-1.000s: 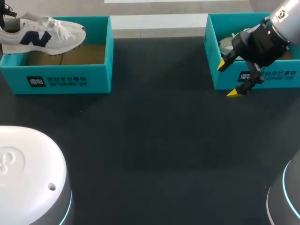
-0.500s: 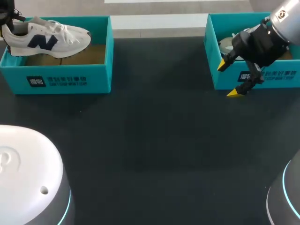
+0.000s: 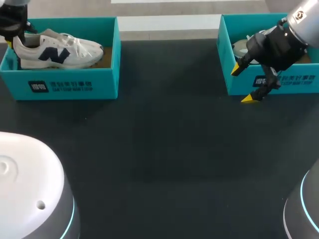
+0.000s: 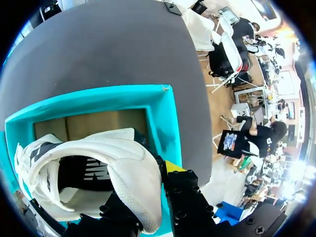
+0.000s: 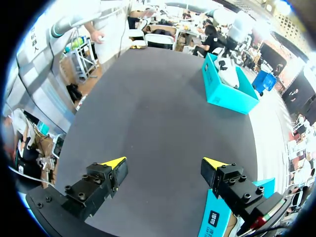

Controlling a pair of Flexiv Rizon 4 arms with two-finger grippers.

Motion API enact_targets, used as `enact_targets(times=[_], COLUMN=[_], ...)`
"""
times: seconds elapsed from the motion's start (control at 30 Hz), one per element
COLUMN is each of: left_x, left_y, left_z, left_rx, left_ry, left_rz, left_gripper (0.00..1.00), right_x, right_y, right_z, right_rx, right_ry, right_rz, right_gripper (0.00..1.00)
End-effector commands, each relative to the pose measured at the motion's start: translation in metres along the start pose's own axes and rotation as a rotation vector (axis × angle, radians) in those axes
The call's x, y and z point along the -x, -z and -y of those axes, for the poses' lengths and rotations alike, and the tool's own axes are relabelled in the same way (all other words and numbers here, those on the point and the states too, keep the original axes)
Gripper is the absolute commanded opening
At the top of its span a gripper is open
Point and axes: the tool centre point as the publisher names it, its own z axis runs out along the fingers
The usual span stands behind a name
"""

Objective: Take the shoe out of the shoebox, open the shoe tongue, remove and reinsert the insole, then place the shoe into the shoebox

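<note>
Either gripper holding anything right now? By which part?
Left gripper is shut on the white sneaker with a navy logo, gripping its heel. Right gripper is open, empty.

Shoe (image 3: 57, 51) in shoebox (image 3: 70, 84), far left of table (image 3: 164, 149). Second box (image 3: 279, 82) far right; right gripper (image 3: 242, 84) at its near corner.

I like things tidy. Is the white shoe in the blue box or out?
Mostly in: the shoe sits with its sole below the shoebox rim, its heel gripped by the left tool.
</note>
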Motion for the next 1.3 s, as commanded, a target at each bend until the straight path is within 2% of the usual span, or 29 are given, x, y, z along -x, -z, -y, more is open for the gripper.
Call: enact_targets(times=[0.03,0.5,1.3], left_x=[0.004,0.022,0.041], left_y=[-0.007,-0.035,-0.086], left_z=[0.006,0.025,0.035], left_rx=[-0.006,-0.036,-0.098], left_ry=[0.0,-0.012,-0.053], left_rz=[-0.002,0.005,-0.003], left_gripper=[0.0,0.0,0.0], right_x=[0.0,0.0,0.0], right_y=[-0.001,-0.001,-0.001], right_z=[0.0,0.0,0.0], right_rx=[-0.003,-0.003,-0.003], right_ry=[0.0,0.0,0.0], right_rz=[0.0,0.0,0.0], right_gripper=[1.0,1.0,1.0])
